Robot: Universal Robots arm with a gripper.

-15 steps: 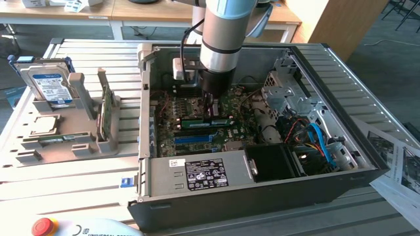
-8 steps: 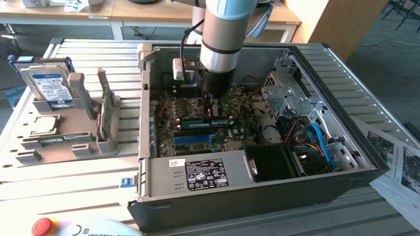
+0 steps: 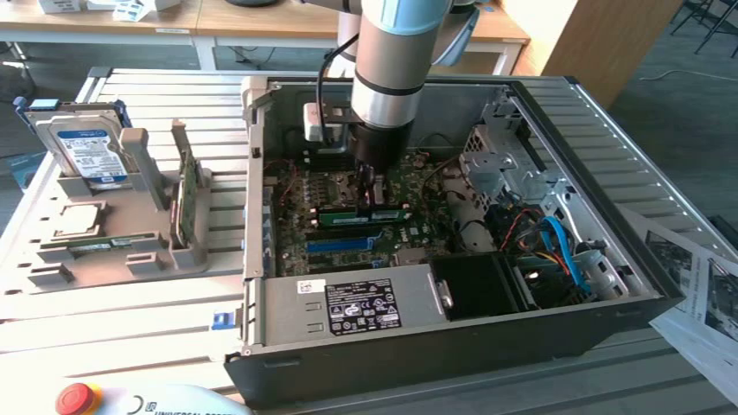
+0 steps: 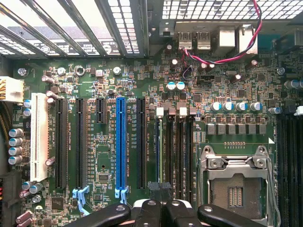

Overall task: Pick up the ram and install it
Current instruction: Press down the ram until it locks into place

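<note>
Pressed together with no gap showing, the black gripper (image 4: 161, 203) hangs over the dark memory slots (image 4: 174, 151) of the green motherboard (image 4: 102, 189). In the exterior view its tips (image 3: 372, 192) come down on the ram (image 3: 346, 217), a long, thin green circuit-board stick on edge in those slots, near the middle of the open black computer case (image 3: 461, 350). Whether the jaws nip its top edge or only bear on it I cannot tell. The step in hand looks like seating. Done well, that means keeping the stick upright and square to its slot, pushing straight down rather than at one end, and trusting the white end latches (image 4: 160, 112) only once they close. A tilted push could jam the contacts. Beside the slots sit a silver processor socket (image 4: 234, 184) and a long blue expansion slot (image 4: 120, 142). In the exterior view a grey power supply with a black label (image 3: 358, 307) lies at six o'clock from the ram, and a blue cable (image 3: 559, 242) at three o'clock. Outside the case, at nine o'clock, a grey moulded parts holder (image 3: 155, 255) carries a blue-labelled hard drive (image 3: 86, 151) and a taller green card (image 3: 181, 194) standing upright. Everything rests on a pale slatted metal table (image 3: 116, 320), with printed sheets (image 3: 703, 294) at four o'clock, a red stop button (image 3: 75, 398) at seven o'clock, and wooden desks (image 3: 276, 22) behind.
</note>
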